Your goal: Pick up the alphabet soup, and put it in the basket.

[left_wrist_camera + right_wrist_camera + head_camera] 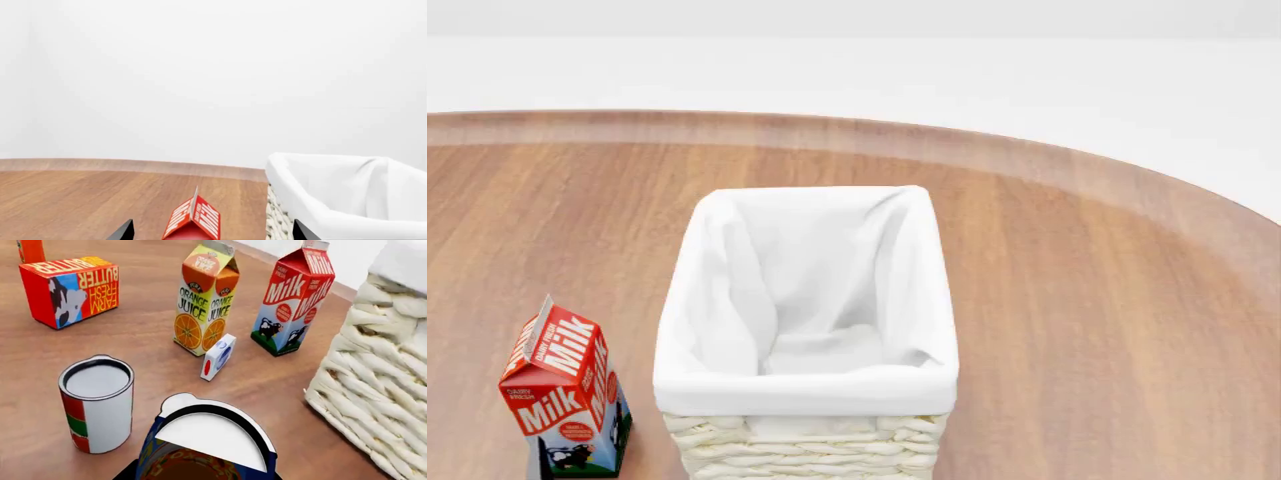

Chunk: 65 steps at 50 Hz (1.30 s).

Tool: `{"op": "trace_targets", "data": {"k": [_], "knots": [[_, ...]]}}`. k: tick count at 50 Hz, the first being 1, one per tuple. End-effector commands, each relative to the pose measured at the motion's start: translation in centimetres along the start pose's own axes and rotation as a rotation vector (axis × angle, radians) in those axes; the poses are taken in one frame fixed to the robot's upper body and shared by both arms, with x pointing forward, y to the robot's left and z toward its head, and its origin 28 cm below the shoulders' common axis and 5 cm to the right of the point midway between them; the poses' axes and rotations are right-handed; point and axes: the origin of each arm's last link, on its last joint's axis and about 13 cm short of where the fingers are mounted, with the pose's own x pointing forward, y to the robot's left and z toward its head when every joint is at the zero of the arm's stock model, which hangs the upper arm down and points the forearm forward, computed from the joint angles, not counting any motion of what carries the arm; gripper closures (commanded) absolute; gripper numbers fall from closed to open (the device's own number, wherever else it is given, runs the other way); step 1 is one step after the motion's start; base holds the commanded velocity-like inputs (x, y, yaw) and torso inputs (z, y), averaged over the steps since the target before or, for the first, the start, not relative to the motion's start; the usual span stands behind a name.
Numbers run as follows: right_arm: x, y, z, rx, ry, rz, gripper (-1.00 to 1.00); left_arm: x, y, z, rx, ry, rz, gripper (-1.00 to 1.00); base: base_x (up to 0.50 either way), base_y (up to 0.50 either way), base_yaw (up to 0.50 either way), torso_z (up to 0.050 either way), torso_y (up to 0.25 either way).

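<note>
The alphabet soup (207, 440), a blue can with yellow and orange label and a pale top, fills the near part of the right wrist view. My right gripper (200, 476) has its dark fingers tight against both sides of the can, which leans over in the grip. The cream wicker basket (373, 390) stands close beside it. In the head view the basket (807, 395) with its white lining sits mid-table and holds nothing. My left gripper (212, 232) is open, its tips wide apart, near the basket's rim (333, 210). Of my grippers, only a dark fingertip shows in the head view.
A red milk carton (561, 385) stands left of the basket, below my left gripper (193, 220). The right wrist view shows a red and green can (97, 410), a small white box (218, 356), an orange juice carton (207, 300), the milk carton (293, 300) and a butter box (70, 290).
</note>
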Motion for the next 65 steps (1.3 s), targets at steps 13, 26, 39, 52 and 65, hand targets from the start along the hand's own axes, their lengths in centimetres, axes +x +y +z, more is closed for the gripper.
{"op": "trace_targets", "data": {"k": [13,26,39,52,65], "knots": [[-2.8,-0.6,4.4,0.110,-0.366,-0.159,1.00,0.0,-0.1,0.0,0.003,0.003,-0.002,-1.00,0.00,0.00,0.00,0.000,0.000],[-4.1,-0.5,6.0,0.170,-0.559,-0.246,1.00,0.0,0.0,0.0,0.002,0.001,-0.001,-1.00,0.00,0.00,0.00,0.000,0.001],[-4.1,-1.8,6.4,0.261,-0.617,-0.363,1.00,-0.1,0.0,0.1,0.003,0.000,0.000,-1.00,0.00,0.00,0.00,0.000,0.000],[-4.4,-1.8,6.8,0.237,-0.734,-0.459,1.00,0.0,-0.2,0.0,0.005,0.007,0.001,-1.00,0.00,0.00,0.00,0.000,0.000],[-4.2,-3.3,8.8,0.198,-0.731,-0.519,1.00,0.3,-0.2,-0.2,0.006,0.011,0.001,-1.00,0.00,0.00,0.00,0.000,0.001]]}}
